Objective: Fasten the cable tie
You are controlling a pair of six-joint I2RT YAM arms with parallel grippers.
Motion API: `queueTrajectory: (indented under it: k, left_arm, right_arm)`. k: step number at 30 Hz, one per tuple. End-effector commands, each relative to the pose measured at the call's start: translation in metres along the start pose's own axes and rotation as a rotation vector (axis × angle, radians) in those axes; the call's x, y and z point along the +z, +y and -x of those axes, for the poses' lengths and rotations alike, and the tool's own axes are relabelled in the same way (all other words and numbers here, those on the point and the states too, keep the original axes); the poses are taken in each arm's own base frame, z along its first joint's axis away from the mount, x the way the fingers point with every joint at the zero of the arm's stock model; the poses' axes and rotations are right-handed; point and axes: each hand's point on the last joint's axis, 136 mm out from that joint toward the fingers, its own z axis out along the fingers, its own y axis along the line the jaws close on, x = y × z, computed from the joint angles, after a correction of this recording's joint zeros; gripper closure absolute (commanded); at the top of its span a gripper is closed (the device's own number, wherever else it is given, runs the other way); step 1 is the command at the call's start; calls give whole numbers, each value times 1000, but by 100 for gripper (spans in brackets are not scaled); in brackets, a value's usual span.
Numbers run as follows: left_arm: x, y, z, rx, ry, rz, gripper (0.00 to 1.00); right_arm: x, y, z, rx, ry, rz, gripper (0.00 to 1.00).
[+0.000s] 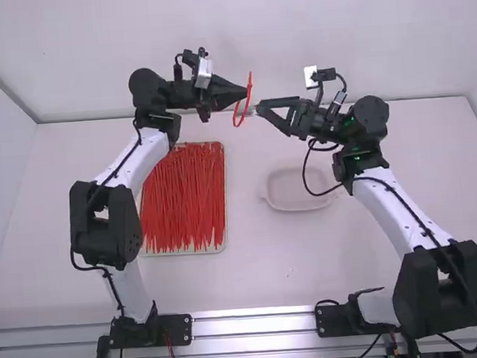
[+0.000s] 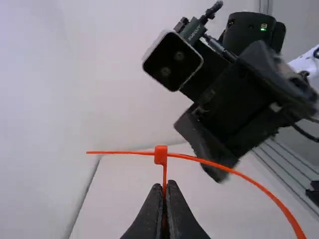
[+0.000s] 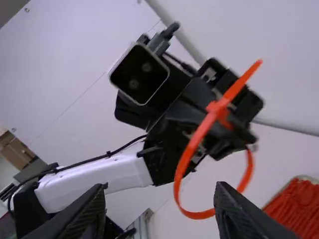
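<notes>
A red cable tie (image 1: 244, 103) is bent into a loop and held in the air above the table's far side. Its strap passes through the head (image 2: 160, 154), and the tail sticks out past it. My left gripper (image 1: 244, 89) is shut on the strap just below the head, as the left wrist view shows at its own fingertips (image 2: 163, 185). My right gripper (image 1: 260, 109) faces it from the right, open, with the loop (image 3: 212, 124) just ahead of its spread fingers (image 3: 160, 185). Whether a right finger (image 2: 214, 154) touches the strap I cannot tell.
A tray (image 1: 223, 198) with a heap of several red cable ties (image 1: 182, 198) lies left of the middle. A clear shallow container (image 1: 296, 189) sits to its right, below the right gripper. White walls close the table at the back and left.
</notes>
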Motion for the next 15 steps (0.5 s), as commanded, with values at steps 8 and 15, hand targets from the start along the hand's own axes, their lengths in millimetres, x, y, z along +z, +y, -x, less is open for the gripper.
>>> queueTrajectory:
  k: [8,15]
  left_arm:
    - [3,-25,12,-7,44,-118,98]
    - [21,-33,8,-73,41,-161,98]
  right_arm:
    - [-7,-2,14,-33,-26,-13,38]
    - [-9,9,20,-87,-44,17,44]
